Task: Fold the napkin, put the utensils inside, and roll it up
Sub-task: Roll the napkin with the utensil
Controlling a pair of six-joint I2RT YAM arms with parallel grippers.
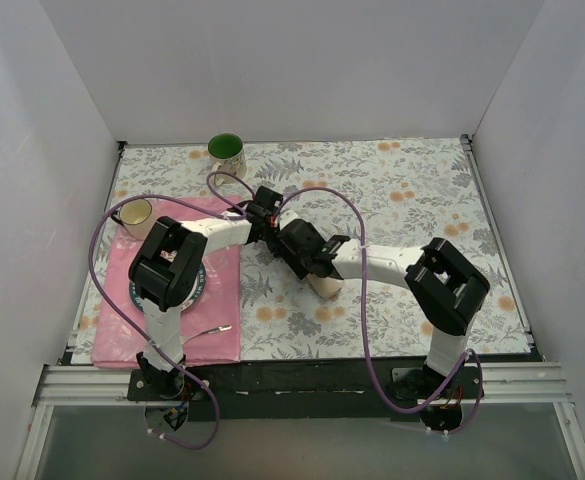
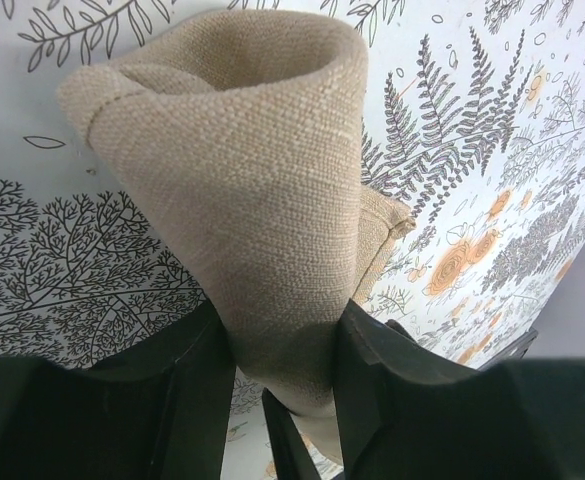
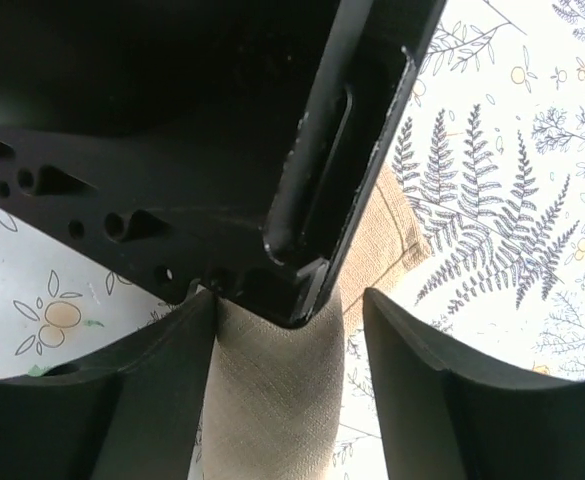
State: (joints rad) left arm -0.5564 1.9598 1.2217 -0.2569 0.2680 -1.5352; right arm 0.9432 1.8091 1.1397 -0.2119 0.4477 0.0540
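Tan napkin (image 2: 242,200) in left gripper (image 2: 282,345), right gripper (image 3: 287,315) alongside (green mug (image 1: 226,154), placemat (image 1: 122,335) apart)

napkin (image 1: 324,288): mostly covered at centre of top view; only a tan tip showed.
napkin end (image 2: 287,370): was cut off at left-wrist view's bottom edge.
utensil (image 1: 212,329): lower left, too small; possibly a fork.

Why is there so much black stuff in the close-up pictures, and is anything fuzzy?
Left wrist view: the left pincer shows dark, blurry fingers; the napkin weave is sharp. Right wrist view: that pincer's black body blocks the top half. Top view: even light, no glare.
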